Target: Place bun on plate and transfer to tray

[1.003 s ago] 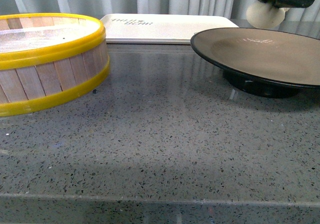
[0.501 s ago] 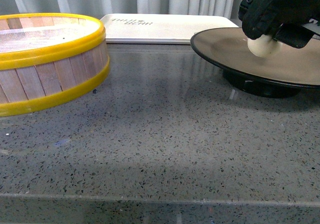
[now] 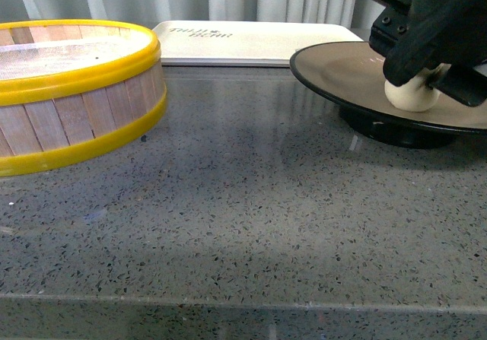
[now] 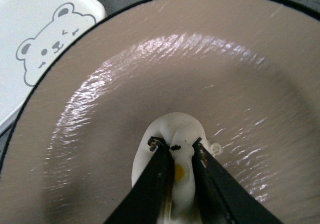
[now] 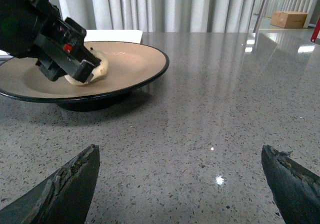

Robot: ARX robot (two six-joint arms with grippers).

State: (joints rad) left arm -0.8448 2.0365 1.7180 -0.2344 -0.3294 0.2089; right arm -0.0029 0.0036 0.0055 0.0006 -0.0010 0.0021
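The plate [image 3: 342,70] stands on its black foot toward the far right corner of the speckled grey surface [image 3: 251,203]. The bun [image 3: 412,95] sits on the brown-grey inner face of the plate, inside the black rim, and appears to touch that face. The left gripper [image 4: 176,146] reaches down onto the bun from above. Its two black fingers [image 4: 155,179] are drawn close and pinch the soft dough between them, so that dough bulges out around the fingertips. A small yellow mark shows on the dough in the narrow gap between the fingers. The tray [image 3: 251,43] lies flat along the far edge of the surface, just beside the plate. In the left wrist view the plate rim overlaps one rounded corner of the tray, which carries a grey bear outline; whether the two touch cannot be told. The tray carries nothing in the part that is visible. A round wooden steamer basket [image 3: 76,112] with yellow bands stands at the left edge of the surface, well apart from the plate. The right gripper [image 5: 179,149] is low over the surface, near the plate on the side away from the basket. Its fingers [image 5: 70,184] are spread wide and hold nothing.
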